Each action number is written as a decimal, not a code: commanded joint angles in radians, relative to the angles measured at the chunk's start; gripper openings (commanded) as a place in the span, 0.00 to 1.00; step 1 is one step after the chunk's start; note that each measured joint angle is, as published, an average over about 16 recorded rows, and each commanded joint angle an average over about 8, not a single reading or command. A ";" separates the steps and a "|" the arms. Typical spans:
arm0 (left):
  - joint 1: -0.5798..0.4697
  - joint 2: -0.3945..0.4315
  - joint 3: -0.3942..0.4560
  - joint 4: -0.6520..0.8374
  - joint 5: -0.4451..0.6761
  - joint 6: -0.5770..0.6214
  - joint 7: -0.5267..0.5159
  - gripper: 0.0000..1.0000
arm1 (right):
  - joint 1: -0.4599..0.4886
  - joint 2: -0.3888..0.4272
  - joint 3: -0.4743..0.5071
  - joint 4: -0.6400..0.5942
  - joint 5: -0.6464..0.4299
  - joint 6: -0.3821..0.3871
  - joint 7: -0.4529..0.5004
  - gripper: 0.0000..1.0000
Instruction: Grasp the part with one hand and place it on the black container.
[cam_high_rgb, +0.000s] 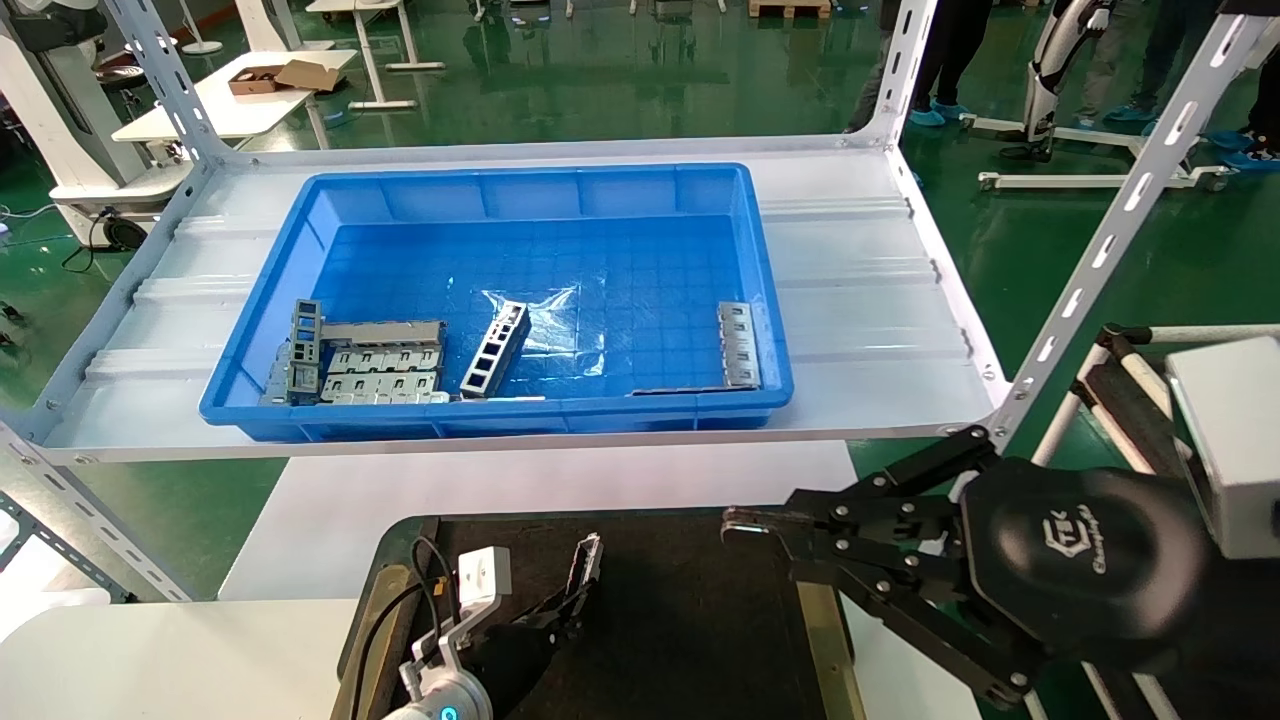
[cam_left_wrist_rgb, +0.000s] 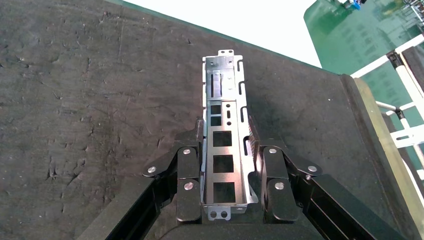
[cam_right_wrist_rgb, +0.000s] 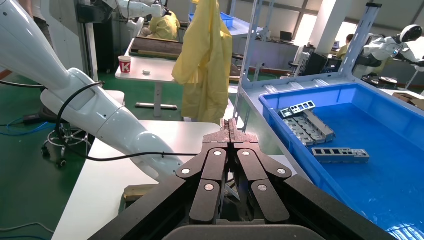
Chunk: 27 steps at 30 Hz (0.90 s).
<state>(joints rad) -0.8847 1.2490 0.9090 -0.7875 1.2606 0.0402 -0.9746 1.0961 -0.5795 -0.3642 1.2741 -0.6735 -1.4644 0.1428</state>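
Note:
My left gripper (cam_high_rgb: 578, 590) is low over the black container (cam_high_rgb: 690, 620), a flat black tray with a brass strip along its side. It is shut on the part (cam_high_rgb: 586, 562). In the left wrist view the silver-grey channel bar (cam_left_wrist_rgb: 226, 107) with rectangular cutouts lies lengthwise between the fingers of the gripper (cam_left_wrist_rgb: 225, 132), close above the tray's matte surface (cam_left_wrist_rgb: 75, 100). I cannot tell whether the bar touches the tray. My right gripper (cam_high_rgb: 735, 525) is shut and empty, held above the tray's right edge; the right wrist view shows its tips (cam_right_wrist_rgb: 230, 125) pressed together.
A deep blue bin (cam_high_rgb: 770, 300) stands on the white shelf behind the tray. It holds a ladder-like grey bar (cam_high_rgb: 495, 350), flat grey plates (cam_high_rgb: 380, 372) at the left and another grey piece (cam_high_rgb: 740, 345) at the right. Slotted shelf posts (cam_high_rgb: 1110, 230) rise at both sides.

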 joint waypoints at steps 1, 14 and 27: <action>-0.002 0.007 0.009 0.009 -0.001 -0.009 -0.007 0.56 | 0.000 0.000 0.000 0.000 0.000 0.000 0.000 0.55; -0.011 0.016 0.064 0.027 -0.021 -0.048 -0.035 1.00 | 0.000 0.000 0.000 0.000 0.000 0.000 0.000 1.00; -0.026 -0.026 0.122 -0.048 -0.020 -0.065 -0.020 1.00 | 0.000 0.000 0.000 0.000 0.000 0.000 0.000 1.00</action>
<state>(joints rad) -0.9082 1.2130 1.0299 -0.8534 1.2499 -0.0265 -0.9869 1.0962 -0.5793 -0.3646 1.2741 -0.6732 -1.4643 0.1426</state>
